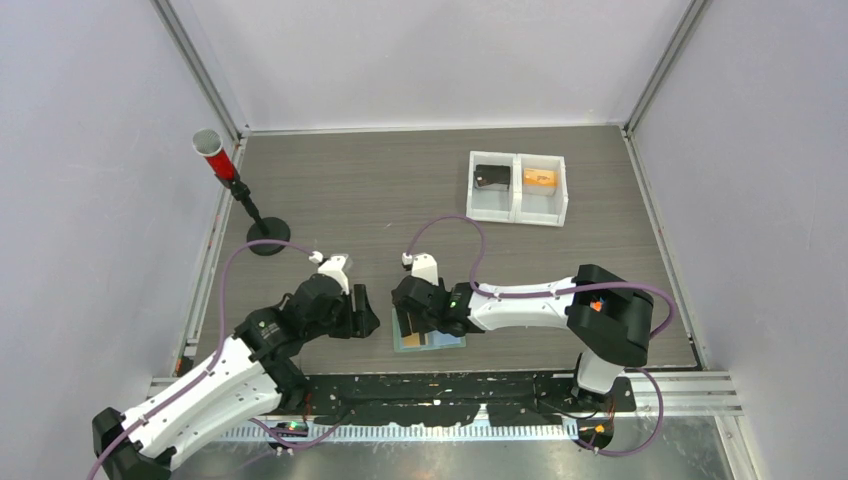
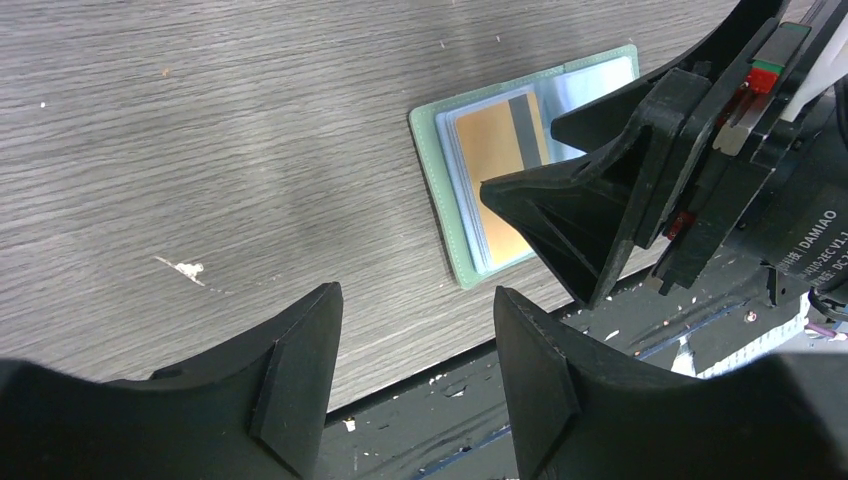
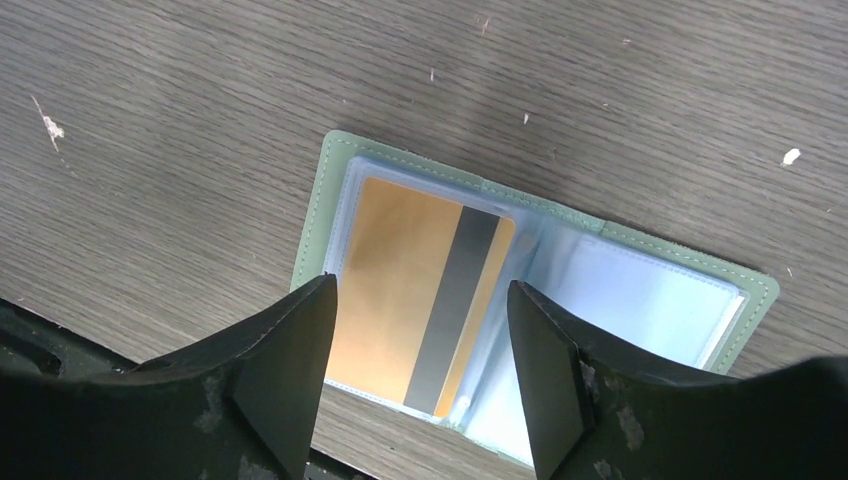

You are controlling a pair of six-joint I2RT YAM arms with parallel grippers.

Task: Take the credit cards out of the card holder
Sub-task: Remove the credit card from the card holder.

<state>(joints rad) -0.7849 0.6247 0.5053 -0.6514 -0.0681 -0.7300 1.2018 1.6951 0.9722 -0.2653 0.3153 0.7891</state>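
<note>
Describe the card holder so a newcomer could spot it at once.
Near the front edge of the table, under the right gripper, lies the card holder, open flat. Its sage-green border and pale blue pockets, one showing an orange-tan card, set it apart from the black piece in the far white tray.

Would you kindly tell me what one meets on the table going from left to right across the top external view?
Red microphone on its stand → left gripper → card holder, lying open → white divided tray, holding a black piece, then an orange item.
</note>
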